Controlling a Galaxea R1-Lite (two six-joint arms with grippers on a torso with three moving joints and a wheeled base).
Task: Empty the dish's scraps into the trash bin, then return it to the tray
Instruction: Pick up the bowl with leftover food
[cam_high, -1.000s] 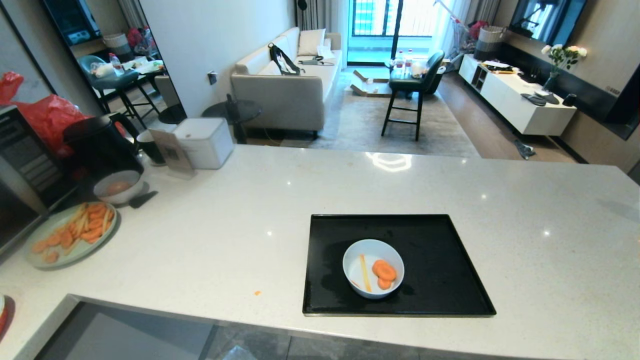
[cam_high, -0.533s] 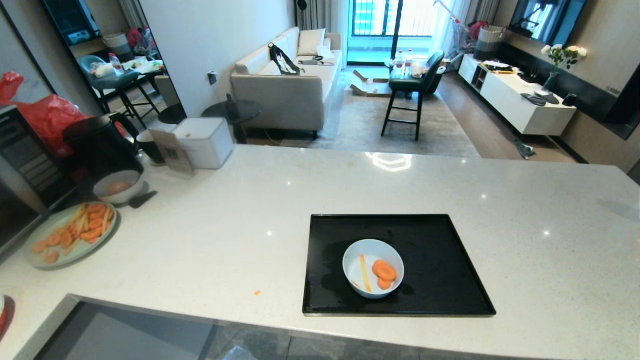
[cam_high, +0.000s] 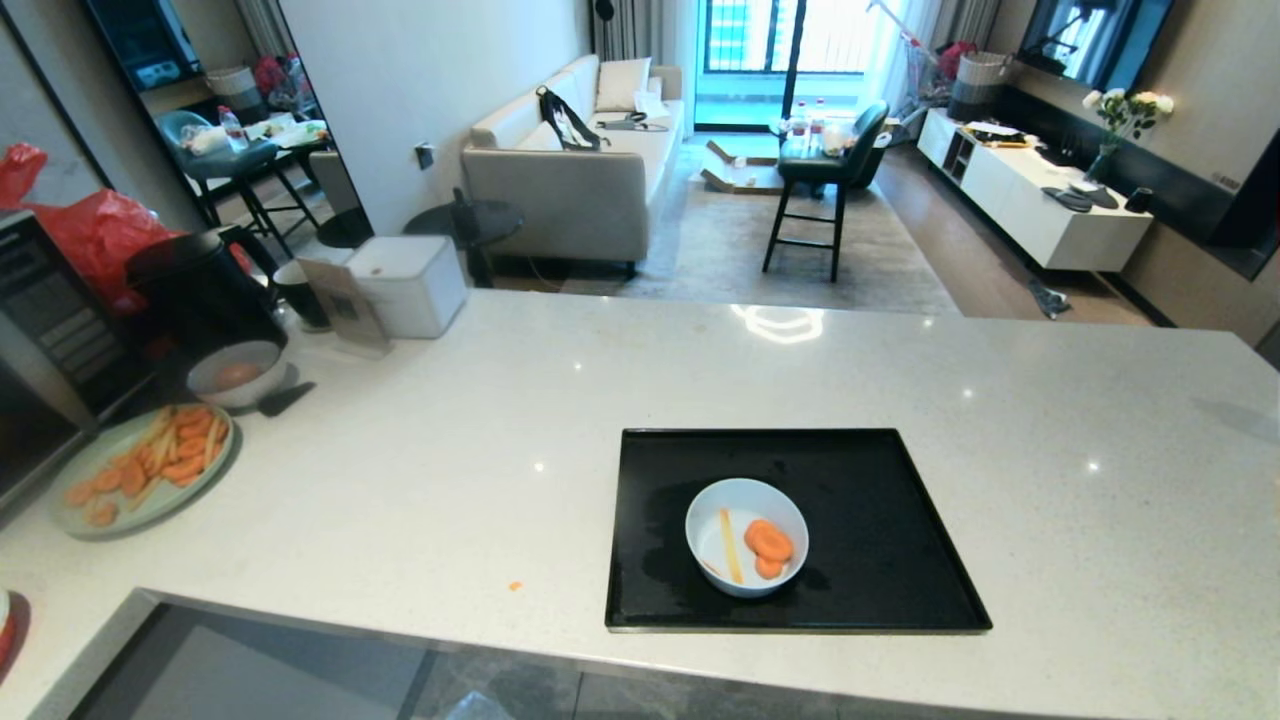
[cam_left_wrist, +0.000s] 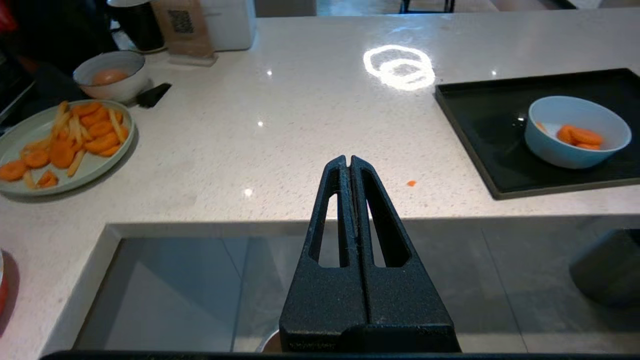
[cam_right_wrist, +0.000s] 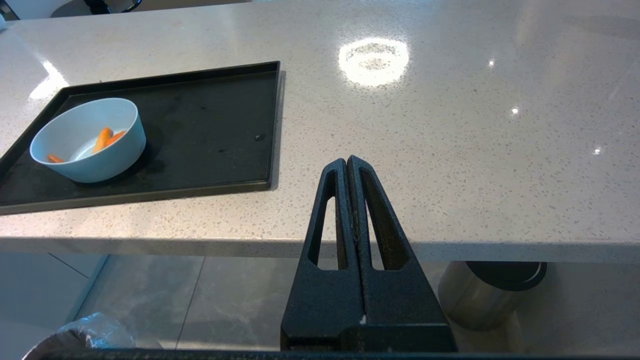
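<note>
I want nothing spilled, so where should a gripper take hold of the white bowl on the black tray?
Judging by its shape, pinch the dish by its thin rim, one finger inside, from above on its left side: the scraps lie mostly right, and the tray is bare around it.

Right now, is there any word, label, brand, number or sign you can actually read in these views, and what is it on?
No readable text in any view.
Brown card stand on the countertop: carries a QR code, no legible words.
Appliance panel at the left edge: faint markings, too blurred to read.
White box, dish, tray, black kettle: no lettering visible.
</note>
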